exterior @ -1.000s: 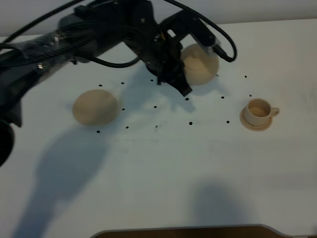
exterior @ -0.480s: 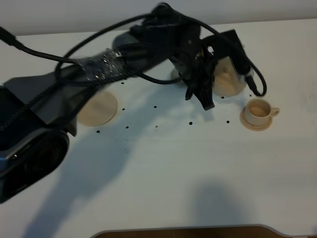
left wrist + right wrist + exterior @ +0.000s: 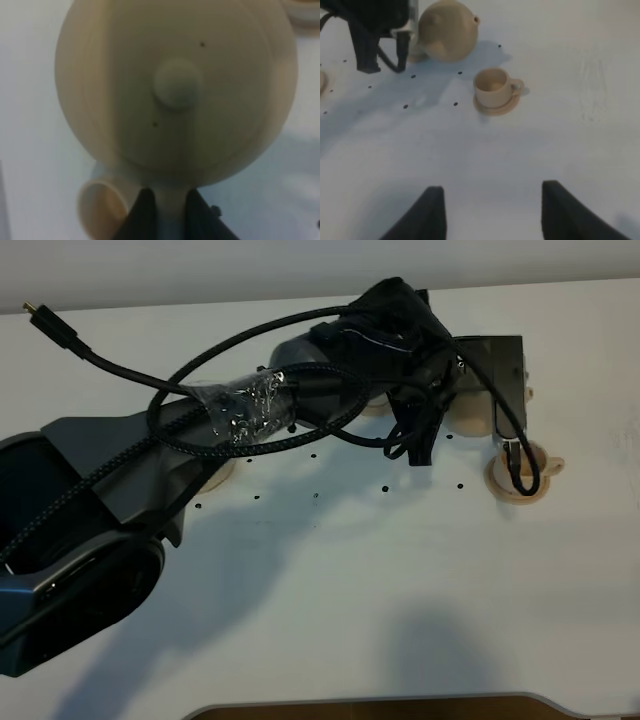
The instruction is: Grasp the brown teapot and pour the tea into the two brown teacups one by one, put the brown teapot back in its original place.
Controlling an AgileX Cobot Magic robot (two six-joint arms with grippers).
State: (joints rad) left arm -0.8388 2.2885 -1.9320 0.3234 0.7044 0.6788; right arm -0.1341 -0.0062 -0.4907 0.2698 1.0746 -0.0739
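My left gripper [image 3: 468,380] reaches across to the right and is shut on the loop handle of the brown teapot [image 3: 472,412]. It holds the pot just left of the right teacup [image 3: 520,476] on its saucer. In the left wrist view the fingers [image 3: 145,215] clamp the handle below the lidded teapot [image 3: 177,90]. The other teacup [image 3: 102,210] lies below it, and only a sliver shows under the arm in the high view [image 3: 376,408]. The wide saucer [image 3: 220,474] is mostly covered by the arm. The right wrist view shows the teapot [image 3: 447,30], the teacup [image 3: 492,87] and my open, empty right gripper [image 3: 492,215].
The white table [image 3: 330,590] has small black dots across its middle. The left arm's cables [image 3: 200,380] loop above the table's back left. A brown edge [image 3: 370,706] runs along the table's front. The right gripper is out of the high view.
My left arm has carried the teapot to the right, from the back middle to beside the right teacup. The arm now covers the wide saucer and the other teacup.
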